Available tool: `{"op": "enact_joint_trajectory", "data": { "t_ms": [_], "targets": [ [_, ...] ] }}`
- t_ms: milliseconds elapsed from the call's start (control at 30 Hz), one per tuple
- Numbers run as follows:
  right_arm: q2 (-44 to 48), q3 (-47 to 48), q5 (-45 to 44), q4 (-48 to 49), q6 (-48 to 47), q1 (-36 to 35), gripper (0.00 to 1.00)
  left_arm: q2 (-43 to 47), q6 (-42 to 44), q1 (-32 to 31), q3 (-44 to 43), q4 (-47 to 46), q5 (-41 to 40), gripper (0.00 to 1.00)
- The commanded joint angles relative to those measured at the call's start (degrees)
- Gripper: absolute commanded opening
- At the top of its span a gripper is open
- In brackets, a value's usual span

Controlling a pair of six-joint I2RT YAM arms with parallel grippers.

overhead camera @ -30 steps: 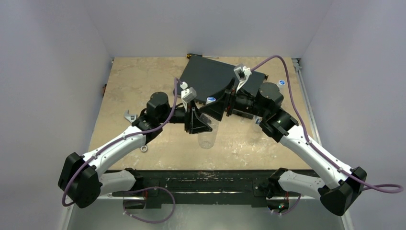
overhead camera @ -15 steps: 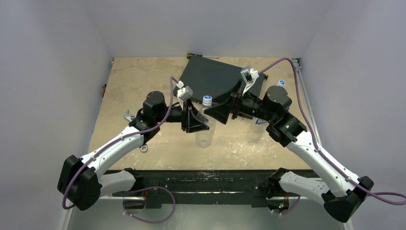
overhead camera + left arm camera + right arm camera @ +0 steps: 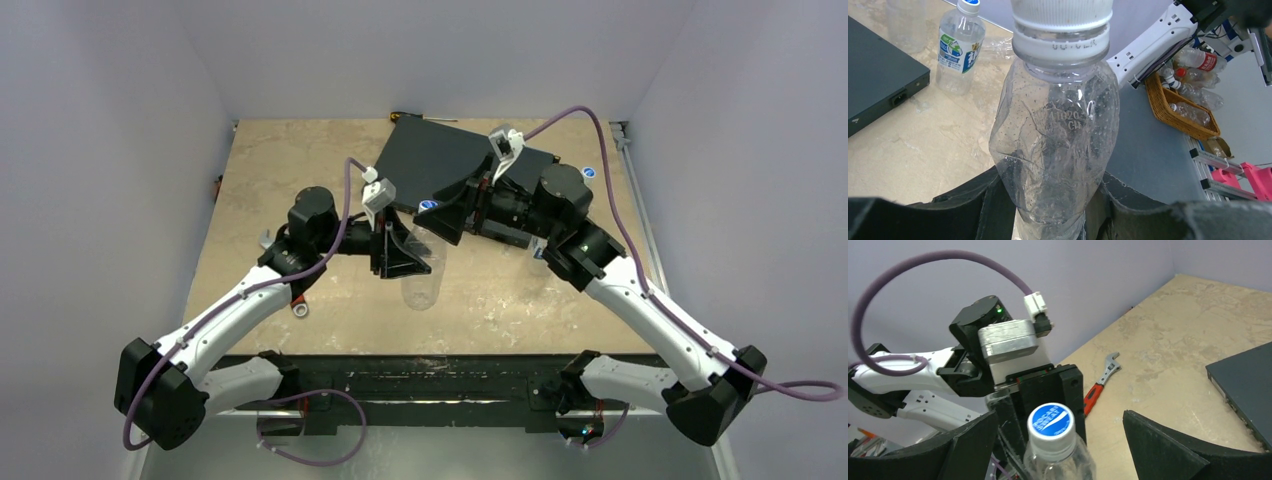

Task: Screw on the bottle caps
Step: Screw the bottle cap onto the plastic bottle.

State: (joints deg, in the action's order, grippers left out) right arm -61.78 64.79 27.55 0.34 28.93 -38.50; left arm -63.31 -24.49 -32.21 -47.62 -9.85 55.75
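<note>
**Three bottles, two caps in view; left fingers clamp one bottle, right fingers stand wide of its cap**

Three bottles show on the table. A clear, crumpled bottle (image 3: 1055,150) sits between the fingers (image 3: 975,205) of the left gripper (image 3: 405,262). Those fingers are clenched on its lower body, pressing from both sides, with the neck pointing away from them. A labelled bottle (image 3: 957,52) stands well beyond those fingers, near the black box (image 3: 878,85). A third bottle (image 3: 903,20), clear and unlabelled, stands farther off and is cut by the frame edge. More bottles lie in a wicker basket (image 3: 1168,110) off the table, too jumbled to count.

Two blue-and-white caps can be counted. One cap (image 3: 1050,422) sits on the neck of the clamped bottle; how far it is screwed down cannot be told. A second cap (image 3: 968,5) tops the labelled bottle.

The right gripper's fingers (image 3: 1188,450) are spread wide, one on each side of the capped neck. A clear gap separates each from the cap, and they grasp and touch nothing.

One red-handled wrench (image 3: 1100,380) lies on the table beyond the left gripper.
</note>
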Motion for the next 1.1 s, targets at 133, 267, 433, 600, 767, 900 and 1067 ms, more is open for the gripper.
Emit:
{"op": "enact_joint_trajectory", "data": {
  "t_ms": [133, 267, 433, 600, 767, 900, 1067],
  "targets": [
    [-4.9, 4.7, 3.7, 6.4, 0.2, -1.4, 0.98, -0.6, -2.8, 0.0, -0.5, -7.4, 3.2, 0.00],
    [-5.5, 5.3, 4.0, 6.3, -0.7, -4.0, 0.98, -2.5, -3.4, -0.1, -0.1, -8.5, 2.5, 0.00],
    [-4.8, 4.9, 3.9, 6.2, -0.9, -4.6, 0.98, -3.3, -5.7, -0.1, 2.2, -12.2, 2.0, 0.00],
    [-3.9, 4.6, 4.6, 5.5, -1.0, -4.6, 0.98, -3.3, -6.5, -0.1, 3.2, -12.5, -0.3, 0.00],
    [-1.7, 3.4, 3.4, 3.6, -1.5, -4.6, 0.98, -3.8, -6.5, 0.4, 4.0, -11.4, -2.1, 0.00],
    [0.7, 2.3, 3.3, 2.2, -1.7, -4.6, 0.98, -3.8, -7.0, 1.6, 4.7, -11.5, -2.3, 0.00],
    [3.8, 1.4, 2.0, -0.1, -3.0, -4.5, 0.98, -3.4, -7.3, 2.9, 4.4, -10.9, -2.0, 0.00]
  ]
}}
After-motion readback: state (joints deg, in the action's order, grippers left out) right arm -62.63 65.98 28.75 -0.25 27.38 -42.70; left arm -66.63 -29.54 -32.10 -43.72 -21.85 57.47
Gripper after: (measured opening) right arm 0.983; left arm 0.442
